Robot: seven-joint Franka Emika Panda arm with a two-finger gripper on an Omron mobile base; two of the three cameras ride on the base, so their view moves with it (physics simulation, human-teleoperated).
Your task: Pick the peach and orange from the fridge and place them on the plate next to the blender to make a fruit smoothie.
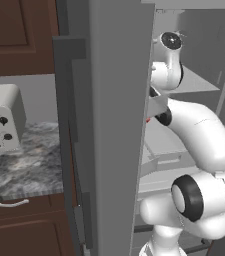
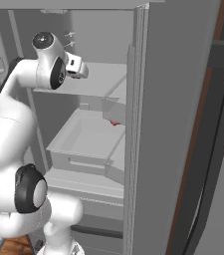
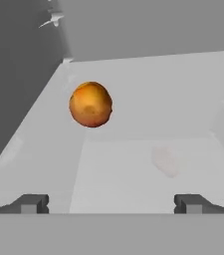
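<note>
In the hand view we see the peach (image 3: 90, 104) on a pale shelf inside the fridge (image 3: 148, 94), ahead of our gripper and slightly left of its centre, well apart from it. Our gripper (image 3: 111, 204) has its fingers wide apart, holding nothing.

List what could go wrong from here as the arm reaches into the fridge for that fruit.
1. The fruit sits left of the line between the open fingertips; a straight advance could nudge the round fruit so it rolls deeper on the shelf.
2. The arm works close to the open fridge door edge; swinging out could clip it.
3. Its colour is orange with darker patches, so telling peach from orange is uncertain; the wrong fruit order is possible.
</note>
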